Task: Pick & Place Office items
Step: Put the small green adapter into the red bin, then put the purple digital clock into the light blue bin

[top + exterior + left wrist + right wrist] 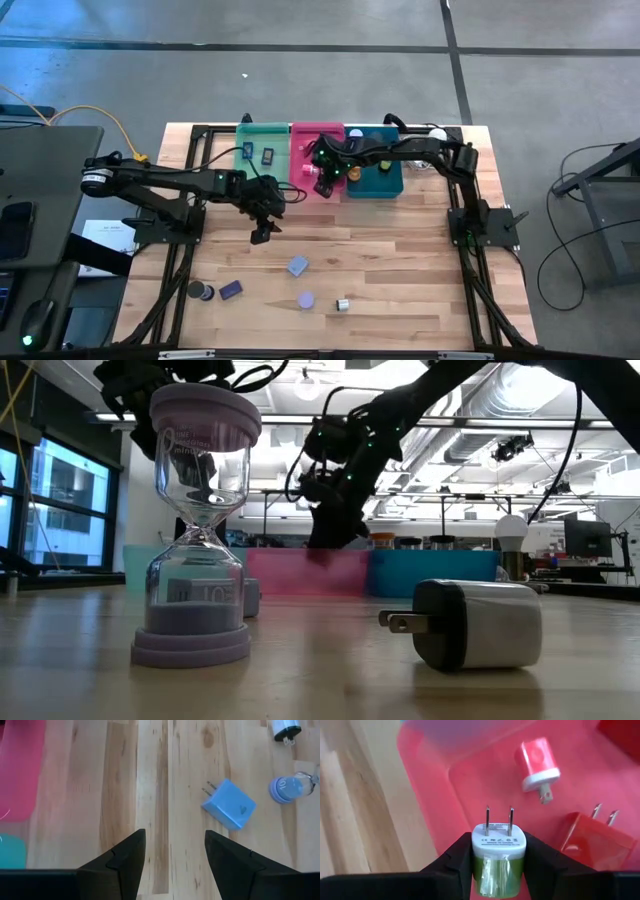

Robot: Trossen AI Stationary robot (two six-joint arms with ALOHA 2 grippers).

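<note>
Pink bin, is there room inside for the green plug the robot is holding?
Yes. The right gripper holds the green plug over the pink bin. Bare floor lies beside the pink-and-white plug; the corner by the red plug is crowded.

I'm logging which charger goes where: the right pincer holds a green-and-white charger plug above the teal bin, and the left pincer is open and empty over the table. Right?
Not quite. The right pincer does hold the green-and-white charger plug, but above the pink bin, not the teal one, as the right wrist view shows. The left pincer is open and empty over the table.
</note>
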